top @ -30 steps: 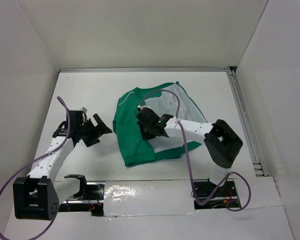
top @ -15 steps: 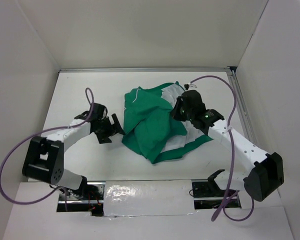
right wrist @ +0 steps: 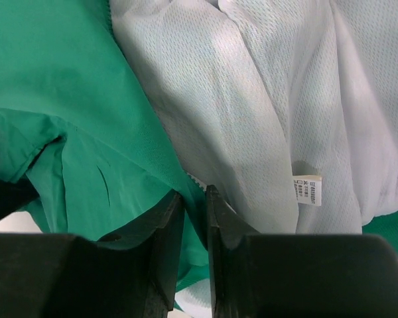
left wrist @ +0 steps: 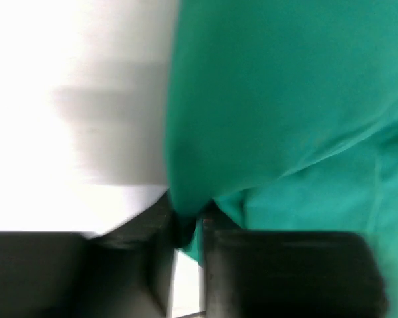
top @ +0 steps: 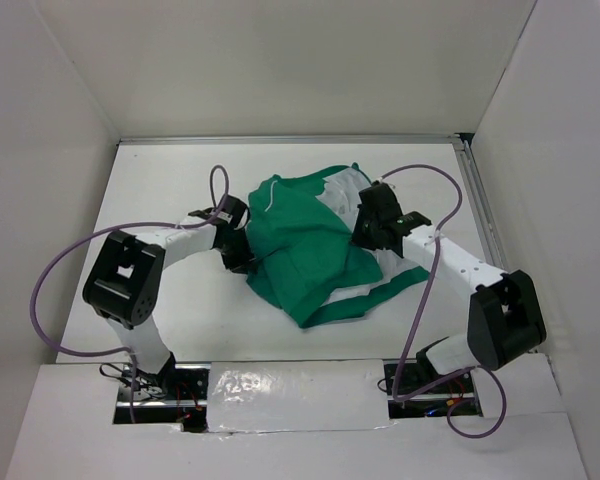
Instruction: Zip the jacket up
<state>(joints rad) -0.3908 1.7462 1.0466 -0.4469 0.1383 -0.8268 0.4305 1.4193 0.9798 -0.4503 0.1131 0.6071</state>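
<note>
The green jacket (top: 305,255) lies crumpled in the middle of the white table, its grey lining (top: 342,190) showing at the back right. My left gripper (top: 238,250) is at the jacket's left edge. In the left wrist view it (left wrist: 188,228) is shut on a fold of green fabric (left wrist: 272,99). My right gripper (top: 365,232) is on the jacket's right side. In the right wrist view it (right wrist: 194,209) pinches the green front edge (right wrist: 86,99) where it meets the mesh lining (right wrist: 252,99). The zipper's slider is not visible.
A white care label (right wrist: 307,191) is sewn into the lining. White walls enclose the table (top: 170,190) on three sides, with a metal rail (top: 485,240) along the right. Purple cables (top: 55,280) loop from both arms. Foil tape (top: 280,385) covers the near edge.
My left gripper has swung right to the jacket's left edge and closed on the fabric. My right arm has shifted to the jacket's right side. The jacket has bunched up.
</note>
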